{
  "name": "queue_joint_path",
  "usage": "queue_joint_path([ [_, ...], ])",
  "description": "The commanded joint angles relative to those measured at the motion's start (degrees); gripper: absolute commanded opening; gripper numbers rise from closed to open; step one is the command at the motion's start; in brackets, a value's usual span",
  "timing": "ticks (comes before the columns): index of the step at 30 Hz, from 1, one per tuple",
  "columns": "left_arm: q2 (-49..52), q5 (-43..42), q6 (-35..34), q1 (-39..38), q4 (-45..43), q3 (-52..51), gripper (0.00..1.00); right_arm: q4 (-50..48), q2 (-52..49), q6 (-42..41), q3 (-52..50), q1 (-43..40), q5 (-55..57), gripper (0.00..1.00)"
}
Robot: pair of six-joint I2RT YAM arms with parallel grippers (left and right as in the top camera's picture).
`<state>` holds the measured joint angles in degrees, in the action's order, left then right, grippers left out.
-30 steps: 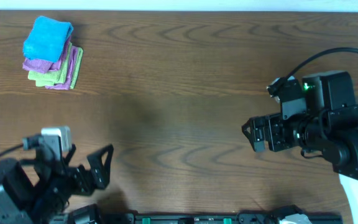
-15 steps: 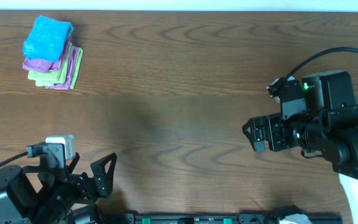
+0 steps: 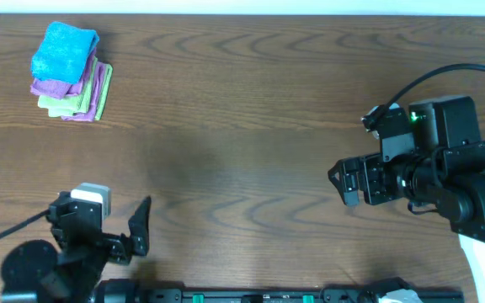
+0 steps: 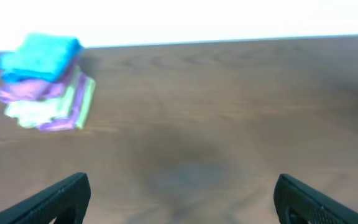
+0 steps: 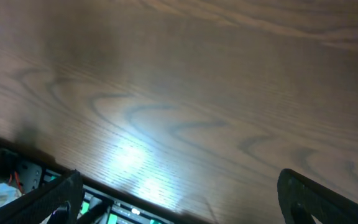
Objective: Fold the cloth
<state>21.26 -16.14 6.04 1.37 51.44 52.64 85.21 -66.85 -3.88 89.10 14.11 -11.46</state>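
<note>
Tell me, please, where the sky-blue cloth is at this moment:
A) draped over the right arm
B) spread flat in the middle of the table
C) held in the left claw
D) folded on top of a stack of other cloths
D: the sky-blue cloth lies folded on top of the purple cloth and the light green cloth, stacked near the far left corner of the table.

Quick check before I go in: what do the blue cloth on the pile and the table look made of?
Blue cloth: soft, fuzzy fabric, likely microfibre or terry; its folds look plump and matte. Table: dark brown wood or wood-look laminate; grain swirls show, and a smooth sheen reflects light in the right wrist view.
</note>
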Motion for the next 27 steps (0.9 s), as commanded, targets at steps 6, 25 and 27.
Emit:
queue_joint_path([
  [6,-10.67,6.64,0.07,0.7,-14.12,-21.75,0.96,0.04,0.09,0.33,-0.02,0.44,0.55,0.99],
  [25,-21.05,9.31,-9.05,1.36,-22.36,-42.8,0.95,0.04,0.09,0.31,-0.02,0.44,0.55,0.99],
  [27,-21.05,9.29,-9.11,1.36,-22.69,-43.85,0.95,0.04,0.09,0.31,-0.04,0.44,0.55,0.99],
])
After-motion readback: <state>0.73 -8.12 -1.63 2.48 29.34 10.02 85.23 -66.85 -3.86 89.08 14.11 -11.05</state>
